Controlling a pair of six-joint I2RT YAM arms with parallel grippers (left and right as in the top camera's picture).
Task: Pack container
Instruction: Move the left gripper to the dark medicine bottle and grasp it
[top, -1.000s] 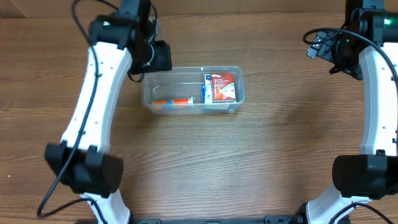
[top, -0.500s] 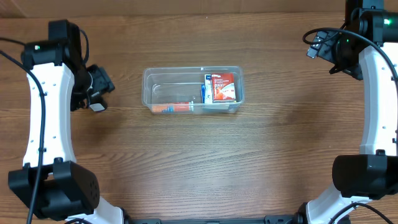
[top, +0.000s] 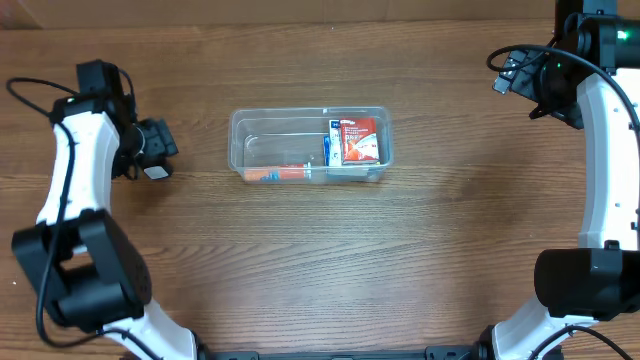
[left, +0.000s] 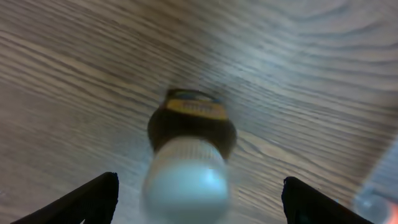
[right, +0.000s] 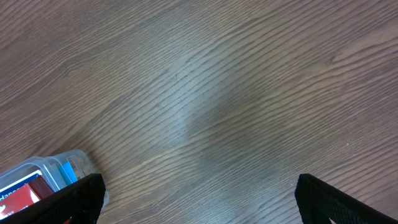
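Observation:
The clear plastic container (top: 243, 128) sits mid-table and holds a red box (top: 359, 140), a blue-and-white box (top: 332, 145) and an orange tube (top: 285, 173). Its corner shows in the right wrist view (right: 78, 163). A brown bottle with a white cap (left: 189, 140) stands on the table left of the container; its cap shows in the overhead view (top: 156, 172). My left gripper (top: 152, 150) is open, its fingers (left: 199, 202) wide apart on either side of the blurred bottle. My right gripper (top: 545, 90) is open and empty (right: 199, 202) at the far right.
Bare wood table (top: 330, 260) surrounds the container. The table's back edge (top: 330, 27) runs along the top. Cables hang by both arms.
My left arm has swung from the container's left end out to the left and now hovers over the bottle. The right arm has not moved.

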